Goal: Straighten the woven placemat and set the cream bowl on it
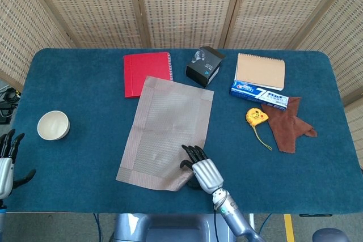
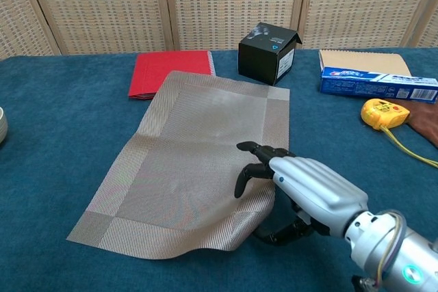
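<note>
Placemat [image 1: 167, 131] lies skewed on the blue table [image 1: 85, 94], long axis tilted, far corner almost touching the black box [image 1: 204, 66], near-right corner lifted and curled.

Right hand [image 1: 199, 168] is at that near-right corner: fingers [image 2: 256, 169] on top of the mat, thumb tucked under the raised edge, so it is pinching the placemat corner. Chest view shows the mat edge buckled up around the hand [image 2: 308, 186].

Cream bowl [image 1: 53, 125] sits upright, well left of the placemat, not touching it, near the table's left edge. Only a sliver of it [image 2: 2, 125] shows in chest view.

Left hand [image 1: 7, 160] is off the near-left of the placemat, past the bowl, at the table edge; fingers spread apart, holding nothing.

Rest, relative to the placemat:
- red notebook [image 1: 147, 74] just beyond the far-left corner, touching or slightly under it, can't tell which
- tan notepad [image 1: 260, 71], toothpaste box [image 1: 260, 94] far right
- yellow tape measure [image 1: 256, 117] and brown cloth [image 1: 288, 124] to the right, well apart
</note>
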### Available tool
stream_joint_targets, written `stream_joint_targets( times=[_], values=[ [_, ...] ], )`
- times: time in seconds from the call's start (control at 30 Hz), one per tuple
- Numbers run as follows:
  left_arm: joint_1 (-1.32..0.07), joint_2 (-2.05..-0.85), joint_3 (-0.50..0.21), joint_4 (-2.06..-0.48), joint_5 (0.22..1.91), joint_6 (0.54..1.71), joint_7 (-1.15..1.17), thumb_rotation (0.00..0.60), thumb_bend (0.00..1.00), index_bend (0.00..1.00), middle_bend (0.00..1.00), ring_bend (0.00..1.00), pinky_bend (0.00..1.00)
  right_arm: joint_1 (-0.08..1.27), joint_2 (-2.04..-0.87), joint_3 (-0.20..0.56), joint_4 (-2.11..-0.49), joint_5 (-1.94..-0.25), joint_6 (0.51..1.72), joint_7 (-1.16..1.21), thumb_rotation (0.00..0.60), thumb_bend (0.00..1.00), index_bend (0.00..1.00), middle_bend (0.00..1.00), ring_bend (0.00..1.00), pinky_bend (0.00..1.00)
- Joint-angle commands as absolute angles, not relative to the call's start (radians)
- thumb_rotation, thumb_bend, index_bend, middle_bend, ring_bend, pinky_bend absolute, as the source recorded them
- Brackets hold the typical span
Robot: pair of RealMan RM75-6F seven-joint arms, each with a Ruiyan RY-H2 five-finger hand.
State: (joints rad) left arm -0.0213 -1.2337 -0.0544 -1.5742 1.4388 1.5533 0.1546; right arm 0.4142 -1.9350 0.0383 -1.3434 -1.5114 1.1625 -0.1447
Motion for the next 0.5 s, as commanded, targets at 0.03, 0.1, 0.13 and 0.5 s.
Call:
stream_joint_targets(
  times=[0.03,0.1,0.13,0.5],
  values=[
    [-0.021,-1.234,-0.056,-1.575,1.438,1.554,0.155,0.600,0.17,0.10,0.00,0.00,0.00,0.415,-1.941,0.038,-1.334,-1.515,1.170,-0.138,0.600,0.49,0.51,0.00,0.00,0.00],
    [-0.021,-1.234,-0.056,-1.575,1.437,1.552,0.154,0.600,0.17,0.10,0.00,0.00,0.00,0.414,-1.944,0.037,-1.329,-1.518,1.174,-0.140,0.600,0.50,0.55,0.00,0.00,0.00],
    [-0.021,-1.233,-0.056,-1.575,1.436,1.551,0.154,0.600,0.17,0.10,0.00,0.00,0.00,0.414,-1.945,0.036,-1.327,-1.519,1.178,-0.139,0.600,0.50,0.57,0.00,0.00,0.00],
    [-0.022,-1.234,-0.057,-1.575,1.435,1.546,0.155,0.600,0.17,0.10,0.00,0.00,0.00,0.403,-1.945,0.032,-1.334,-1.531,1.212,-0.136,0.600,0.50,0.69,0.02,0.00,0.00]
  ],
)
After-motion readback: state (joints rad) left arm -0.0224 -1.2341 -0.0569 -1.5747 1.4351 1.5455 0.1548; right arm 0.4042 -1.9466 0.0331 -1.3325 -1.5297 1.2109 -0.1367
